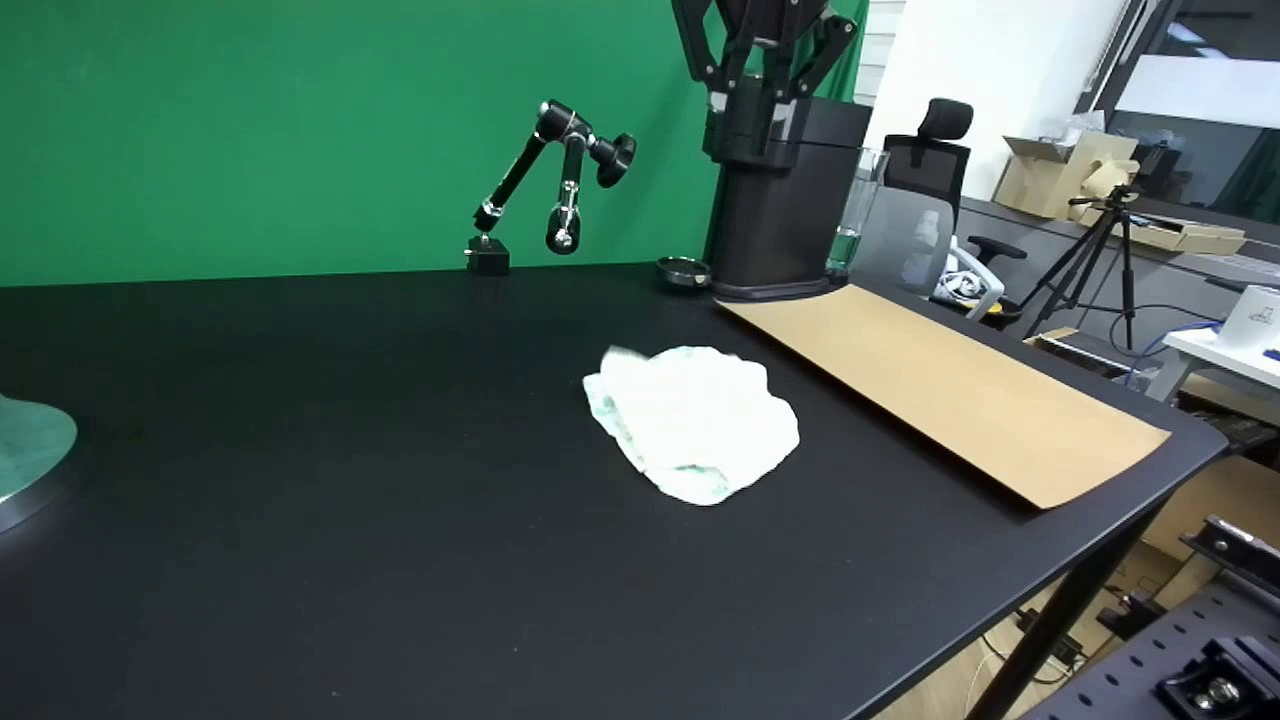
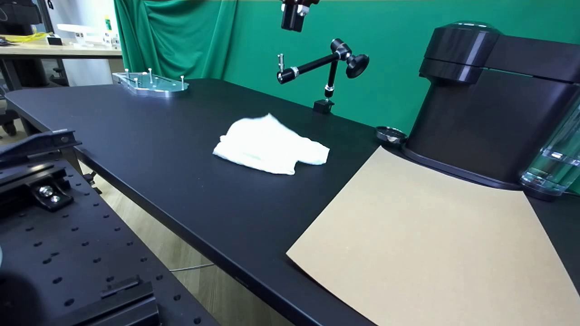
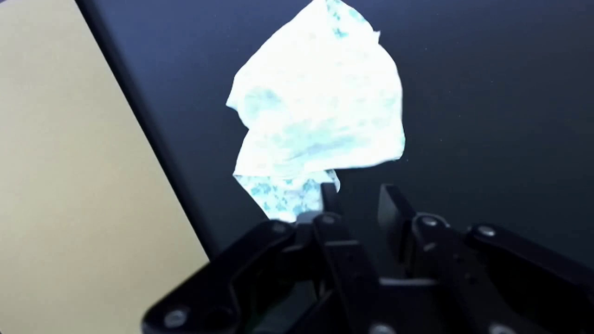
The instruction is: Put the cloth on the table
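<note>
A white cloth with a pale blue-green pattern lies crumpled and partly folded on the black table. The cloth also shows in an exterior view and in the wrist view, where a patterned corner sticks out towards the fingers. My gripper is open part way, with a gap between its fingers and nothing in it. It is above the table, apart from the cloth. In an exterior view the gripper hangs at the top, in front of the coffee machine; elsewhere only its tips show at the top edge.
A brown sheet lies along one table side. A black coffee machine with a clear water tank and a small round dish stand at the back. A jointed black arm mount stands by the green backdrop. A metal plate with posts lies at the far end.
</note>
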